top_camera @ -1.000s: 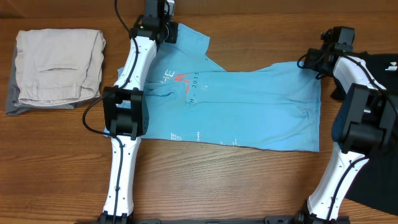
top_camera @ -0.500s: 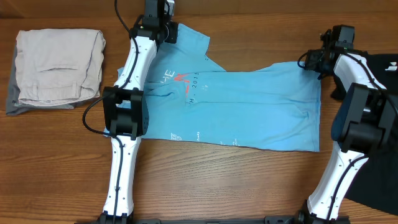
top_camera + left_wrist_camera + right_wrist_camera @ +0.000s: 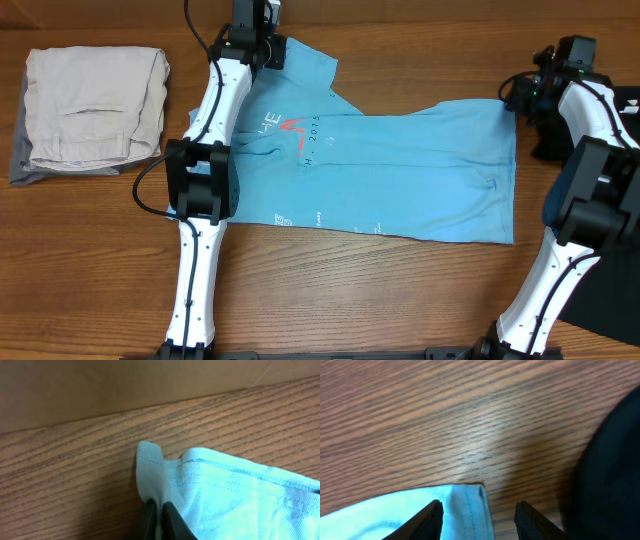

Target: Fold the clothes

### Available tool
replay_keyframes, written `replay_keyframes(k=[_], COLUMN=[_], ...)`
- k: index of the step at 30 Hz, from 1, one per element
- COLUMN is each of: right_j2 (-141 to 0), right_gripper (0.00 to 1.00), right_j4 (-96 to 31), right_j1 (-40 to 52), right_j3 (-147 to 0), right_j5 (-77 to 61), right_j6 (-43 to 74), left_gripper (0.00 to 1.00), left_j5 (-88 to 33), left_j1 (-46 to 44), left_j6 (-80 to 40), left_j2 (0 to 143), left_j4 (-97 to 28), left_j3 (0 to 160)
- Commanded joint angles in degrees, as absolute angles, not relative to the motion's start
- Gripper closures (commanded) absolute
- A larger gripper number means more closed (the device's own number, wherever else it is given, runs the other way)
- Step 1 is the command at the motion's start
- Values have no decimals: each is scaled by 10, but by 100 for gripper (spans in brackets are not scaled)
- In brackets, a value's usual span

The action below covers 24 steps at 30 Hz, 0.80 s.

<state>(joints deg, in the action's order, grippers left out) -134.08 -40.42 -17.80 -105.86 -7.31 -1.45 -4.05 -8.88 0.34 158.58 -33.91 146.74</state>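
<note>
Finding: over the last second the right end effector [image 3: 479, 509] has drawn off from the far right corner of the light blue short-sleeved T-shirt [image 3: 400, 170] toward the right edge of the wooden surface [image 3: 350, 290]. Its jaws now stand apart with nothing held, and that corner's stitched hem lies flat on the wood between and just ahead of them. The garment's outline shows no shift over the same interval. The left end effector [image 3: 158, 507] is at the far edge of the surface, closed on a fold of the shirt's hemmed edge. Judgement: only one corner is held, so a paired lift for the next fold is not ready. The T-shirt is spread across the middle of the surface, its long axis parallel to the front edge. The sleeve and printed chest lie toward the left and the straight bottom hem toward the right. A folded beige garment [image 3: 95, 105] sits at the far left corner, well apart, and a black cloth [image 3: 615, 460] lies at the right edge.
</note>
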Motion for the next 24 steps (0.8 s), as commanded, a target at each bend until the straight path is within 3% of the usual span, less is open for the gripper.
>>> replay_keyframes(k=[1,9,16,24], right_j2=[-1365,-1393,-1398,-1397], right_gripper=[49,49,57,48], right_j4=[-401,-385,-410,-446], right_j1=[-175,-173,-173,-166], right_j3=[-1071,-1071,-1071,-1078], right_j5=[-85,-87,-68,-61], right_j6=[-14,-15,-20,-78], left_gripper=[90,90,91,90], left_j5=[-39,-39,-39,-39], left_j1=[-85,-85,-85,-84], left_j6=[0,0,0,0], left_j2=[1594,1594,1594,1594], left_j4=[-333,-333,-335,-339], left_j3=[1487,1487,1487,1487])
